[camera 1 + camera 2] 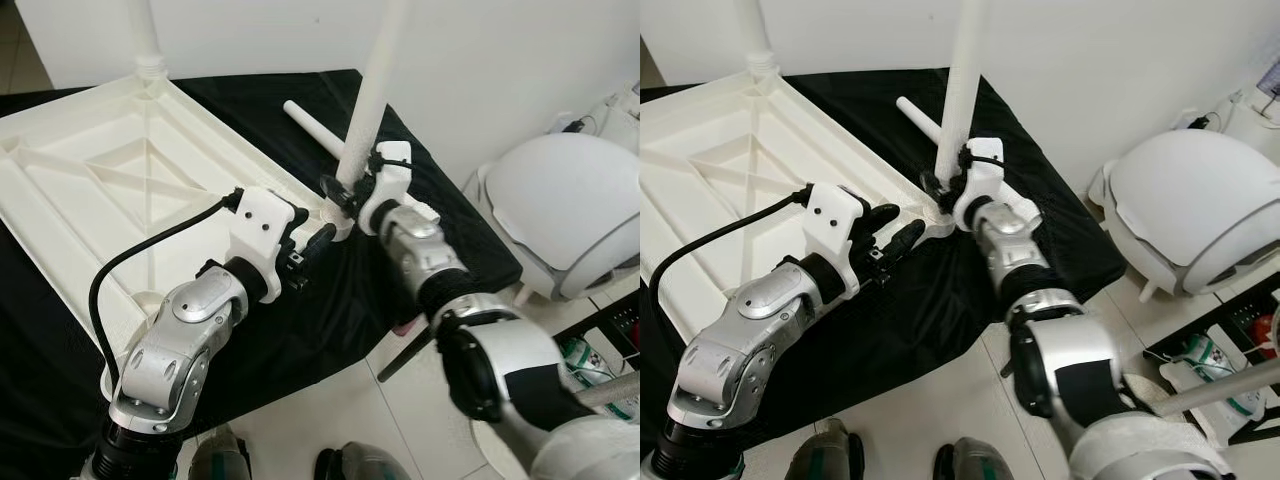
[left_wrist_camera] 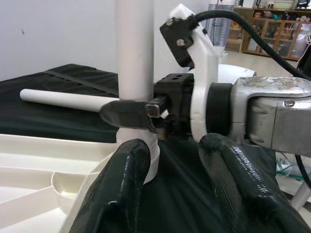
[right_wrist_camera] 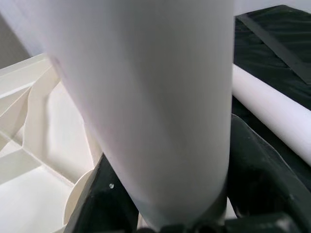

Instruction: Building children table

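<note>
White plastic table leg (image 1: 375,90), judged light, rigid and smooth, was held upright near its base in the clenched right tool (image 1: 345,195) at the upturned tabletop's (image 1: 90,180) corner socket; left tool (image 1: 890,228) was released alongside.

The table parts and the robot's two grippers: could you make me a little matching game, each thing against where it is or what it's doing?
Things:
1. right gripper
2. left gripper
3. spare leg
4. tabletop

States:
a. lying flat on the black cloth
b. upside down, ribs showing
c. clamped on the upright leg
d. open, beside the corner socket

Pairs: 1-c, 2-d, 3-a, 4-b
</note>
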Tool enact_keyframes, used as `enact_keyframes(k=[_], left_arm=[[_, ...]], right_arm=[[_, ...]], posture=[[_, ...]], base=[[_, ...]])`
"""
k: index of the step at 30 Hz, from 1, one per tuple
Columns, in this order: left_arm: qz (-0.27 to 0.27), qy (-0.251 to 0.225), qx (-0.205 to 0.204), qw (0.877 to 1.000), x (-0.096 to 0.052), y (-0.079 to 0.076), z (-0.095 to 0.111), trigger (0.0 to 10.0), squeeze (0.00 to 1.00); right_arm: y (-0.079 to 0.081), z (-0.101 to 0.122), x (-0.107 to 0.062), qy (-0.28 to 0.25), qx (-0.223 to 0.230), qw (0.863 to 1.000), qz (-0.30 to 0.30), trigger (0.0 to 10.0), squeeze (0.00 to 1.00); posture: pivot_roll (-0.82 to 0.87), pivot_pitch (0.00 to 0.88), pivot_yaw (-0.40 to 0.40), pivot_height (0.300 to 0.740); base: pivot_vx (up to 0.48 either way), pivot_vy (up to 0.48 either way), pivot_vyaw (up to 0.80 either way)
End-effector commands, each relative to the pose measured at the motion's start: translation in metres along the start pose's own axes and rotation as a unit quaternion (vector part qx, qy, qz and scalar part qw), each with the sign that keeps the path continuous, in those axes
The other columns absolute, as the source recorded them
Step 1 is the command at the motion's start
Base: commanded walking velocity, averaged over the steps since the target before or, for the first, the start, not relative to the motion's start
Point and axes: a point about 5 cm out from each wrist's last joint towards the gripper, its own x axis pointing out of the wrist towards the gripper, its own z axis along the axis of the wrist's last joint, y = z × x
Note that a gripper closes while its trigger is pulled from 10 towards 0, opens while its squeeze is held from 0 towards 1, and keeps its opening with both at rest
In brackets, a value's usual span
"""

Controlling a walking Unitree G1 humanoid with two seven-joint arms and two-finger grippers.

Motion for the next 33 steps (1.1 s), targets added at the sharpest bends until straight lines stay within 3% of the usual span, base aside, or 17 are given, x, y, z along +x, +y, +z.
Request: enact_keyframes(k=[1, 6, 11, 12, 16, 17, 28, 29, 33], left_arm=[[0.001, 0.003, -0.005, 1.0, -0.001, -0.003, -0.001, 10.0, 0.0], [0.009, 0.004, -0.013, 1.0, -0.001, -0.003, -0.002, 10.0, 0.0], [0.009, 0.004, -0.012, 1.0, -0.001, -0.003, -0.002, 10.0, 0.0], [0.011, 0.005, -0.01, 1.0, -0.001, -0.002, -0.003, 10.0, 0.0], [0.011, 0.005, -0.01, 1.0, -0.001, -0.001, -0.003, 10.0, 0.0], [0.012, 0.005, -0.01, 1.0, -0.001, -0.001, -0.003, 10.0, 0.0], [0.018, 0.006, -0.002, 1.0, 0.0, 0.002, -0.003, 10.0, 0.0], [0.027, 0.008, 0.009, 1.0, 0.001, 0.008, -0.002, 10.0, 0.0], [0.027, 0.008, 0.015, 0.999, 0.002, 0.01, -0.002, 10.0, 0.0]], right_arm=[[0.002, -0.017, -0.003, 0.024, 0.068, 0.997, -0.041, 0.0, 0.0], [0.014, -0.019, -0.003, 0.024, 0.096, 0.993, -0.067, 0.0, 0.0], [0.009, -0.017, -0.004, 0.021, 0.084, 0.994, -0.071, 0.0, 0.0], [0.001, -0.013, -0.005, 0.013, 0.07, 0.994, -0.08, 10.0, 0.41], [0.0, -0.012, -0.005, 0.01, 0.067, 0.994, -0.082, 10.0, 0.41], [-0.001, -0.01, -0.006, 0.002, 0.076, 0.994, -0.072, 10.0, 1.0], [-0.017, -0.004, -0.016, -0.042, 0.056, 0.993, -0.094, 10.0, 1.0], [-0.028, -0.006, -0.03, -0.064, 0.044, 0.992, -0.103, 10.0, 0.0], [-0.032, -0.009, -0.037, -0.072, 0.039, 0.991, -0.107, 10.0, 0.0]], posture=[[0.04, 0.039, -0.1, 0.74], [0.04, 0.044, -0.104, 0.74], [0.04, 0.043, -0.108, 0.74], [0.03, 0.042, -0.107, 0.74], [0.03, 0.042, -0.107, 0.74], [0.03, 0.042, -0.107, 0.74], [0.03, 0.041, -0.102, 0.74], [0.02, 0.04, -0.096, 0.74], [0.02, 0.041, -0.093, 0.74]], base=[[0.0, 0.0, 0.0], [0.0, 0.0, 0.0], [0.0, 0.0, 0.0], [0.0, 0.0, 0.0], [0.0, 0.0, 0.0], [0.0, 0.0, 0.0], [0.0, 0.0, 0.0], [0.0, 0.0, 0.0], [0.0, 0.0, 0.0]])
